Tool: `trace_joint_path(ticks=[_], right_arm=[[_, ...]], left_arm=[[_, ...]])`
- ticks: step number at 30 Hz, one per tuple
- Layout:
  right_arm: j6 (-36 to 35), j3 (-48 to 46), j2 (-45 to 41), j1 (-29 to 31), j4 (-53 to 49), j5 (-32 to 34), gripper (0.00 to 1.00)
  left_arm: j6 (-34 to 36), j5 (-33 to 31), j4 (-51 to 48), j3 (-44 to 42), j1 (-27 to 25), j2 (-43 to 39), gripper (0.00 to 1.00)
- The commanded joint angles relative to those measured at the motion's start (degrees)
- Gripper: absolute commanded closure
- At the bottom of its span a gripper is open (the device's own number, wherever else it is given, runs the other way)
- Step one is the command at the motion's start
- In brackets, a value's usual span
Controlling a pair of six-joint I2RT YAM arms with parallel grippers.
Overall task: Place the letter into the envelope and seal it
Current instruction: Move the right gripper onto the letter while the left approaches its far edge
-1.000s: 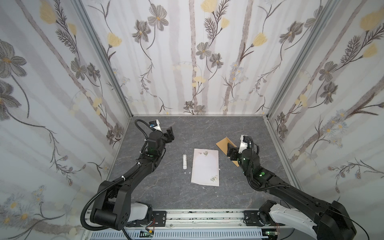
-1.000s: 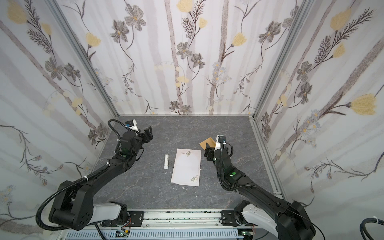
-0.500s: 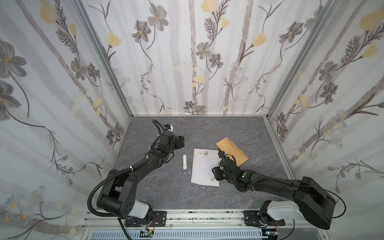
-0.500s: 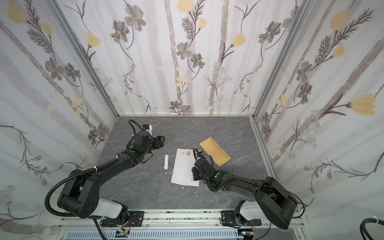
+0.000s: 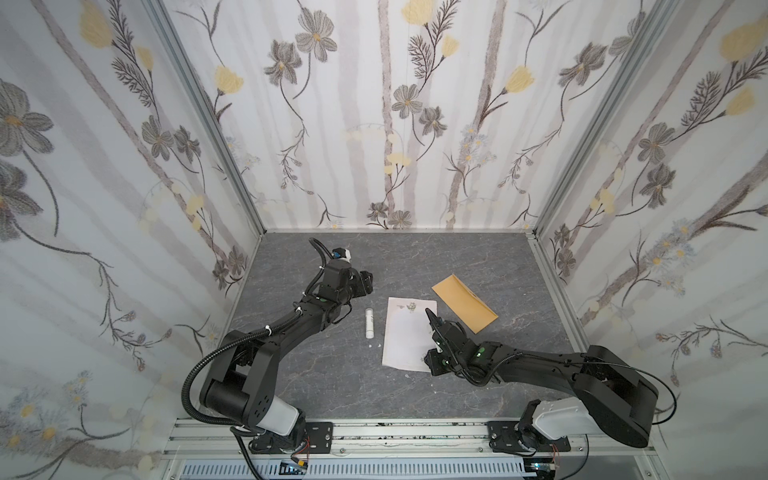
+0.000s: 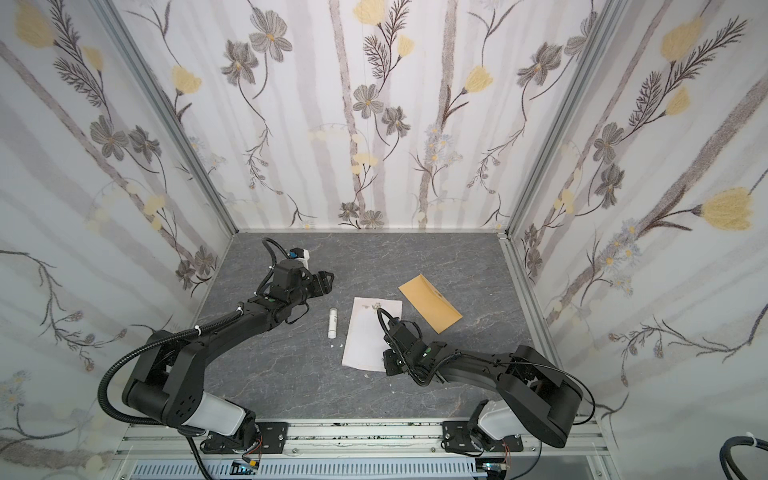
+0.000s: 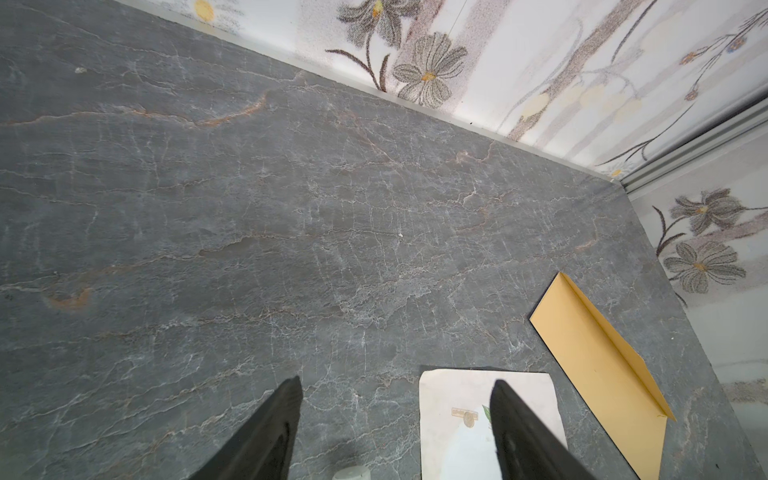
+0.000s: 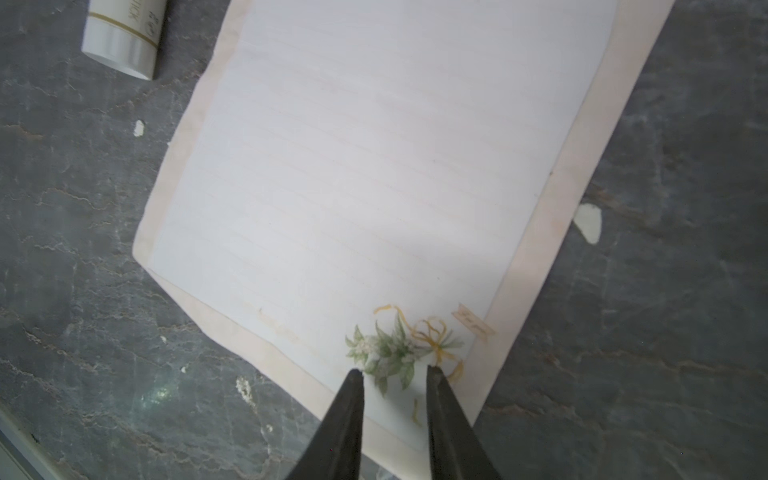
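Observation:
The letter (image 5: 405, 332) (image 6: 370, 332) lies flat, print side up, mid-table in both top views. Just right of its far end lies the kraft-brown envelope (image 5: 463, 302) (image 6: 430, 303) at a slant. My right gripper (image 5: 429, 360) (image 6: 386, 360) is low over the letter's near right corner. In the right wrist view its fingertips (image 8: 395, 370) stand a narrow gap apart on either side of the floral print, with the letter (image 8: 374, 166) flat below. My left gripper (image 5: 368, 282) (image 7: 397, 381) hangs wide open and holds nothing, left of the letter's far end (image 7: 453, 436). The envelope (image 7: 598, 374) lies off to the right of it.
A small white tube (image 5: 368, 323) (image 6: 332, 323) (image 8: 122, 37) lies just left of the letter, parallel to its long edge. Small white scraps (image 8: 588, 222) dot the grey stone-look table near the paper. Flowered walls close in three sides.
My right arm left the envelope, swung down to the letter's near right corner, and its jaws narrowed. My left arm reached in toward the middle, still open.

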Motion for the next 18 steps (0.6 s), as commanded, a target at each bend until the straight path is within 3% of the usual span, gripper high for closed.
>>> trace_joint_path(ticks=[1,9,18], right_arm=[[0.9,0.3,0.9,0.0,-3.0,0.5,0.72],[1.6,2.5,4.1,-0.5,-9.0,5.6,0.77],[0.4,3.2,0.7,-4.4,-13.9,9.1,0.77]], left_arm=[[-0.4,0.0,0.2,0.6,-0.1,0.3,0.27],[-0.3,0.5,-1.0,0.8,-0.1,-0.4,0.27],[0.1,0.7,-3.8,0.1,-0.7,-1.4,0.29]])
